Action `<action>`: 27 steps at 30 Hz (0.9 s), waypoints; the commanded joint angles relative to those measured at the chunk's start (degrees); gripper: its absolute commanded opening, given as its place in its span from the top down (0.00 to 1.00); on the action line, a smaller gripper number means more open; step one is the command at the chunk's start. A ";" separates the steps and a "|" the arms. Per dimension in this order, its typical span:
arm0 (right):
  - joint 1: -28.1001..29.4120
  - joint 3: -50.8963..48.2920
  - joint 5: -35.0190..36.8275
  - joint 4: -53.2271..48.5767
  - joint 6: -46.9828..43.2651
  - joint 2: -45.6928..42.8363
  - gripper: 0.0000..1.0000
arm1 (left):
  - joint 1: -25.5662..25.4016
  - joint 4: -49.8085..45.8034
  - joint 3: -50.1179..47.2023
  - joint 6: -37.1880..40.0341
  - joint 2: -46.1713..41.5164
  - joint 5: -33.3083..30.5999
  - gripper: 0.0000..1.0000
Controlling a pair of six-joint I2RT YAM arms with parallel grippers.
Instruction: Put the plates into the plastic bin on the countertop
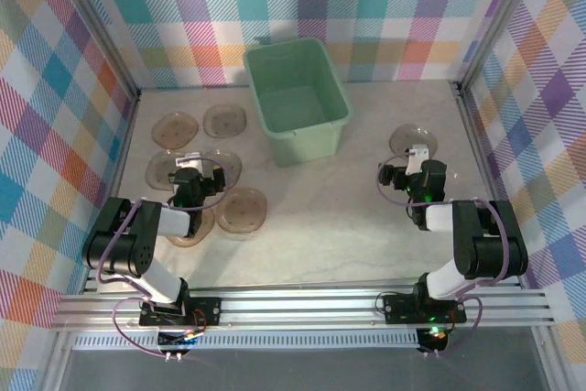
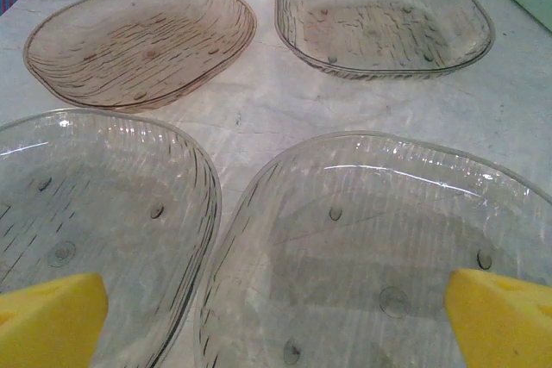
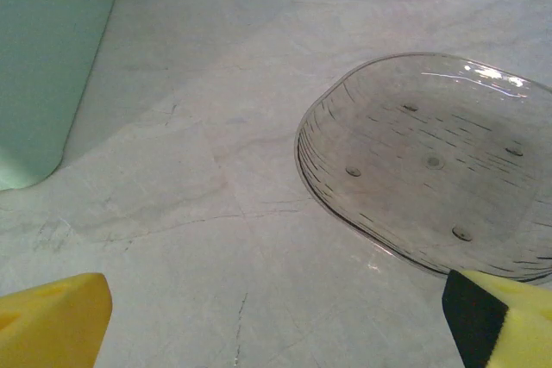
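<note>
Several smoky plates (image 2: 142, 40) on pale countertop (image 2: 267, 114)

Bright, even overhead light casts only faint shadows on the table (image 1: 348, 226). White glints streak the plates (image 2: 384, 19); wrist-view foregrounds are soft.

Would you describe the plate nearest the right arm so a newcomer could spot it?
Find the mint-green rectangular plastic tub on the beige marble-look countertop. To its right lies one translucent smoky-brown rounded-square plate. Unlike the other plates, clustered left of the tub, it sits alone.
</note>
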 commanded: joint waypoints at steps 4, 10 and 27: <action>-0.13 0.71 -1.24 0.95 0.56 0.21 0.01 | 0.49 1.74 1.00 -0.99 -0.04 0.77 0.00; -0.16 0.77 -1.25 0.95 0.63 0.21 0.01 | 0.62 1.59 1.07 -0.98 -0.04 1.10 0.00; -0.15 0.77 -1.24 0.87 0.56 0.21 0.01 | 0.89 1.28 1.24 -1.16 -0.04 1.74 0.00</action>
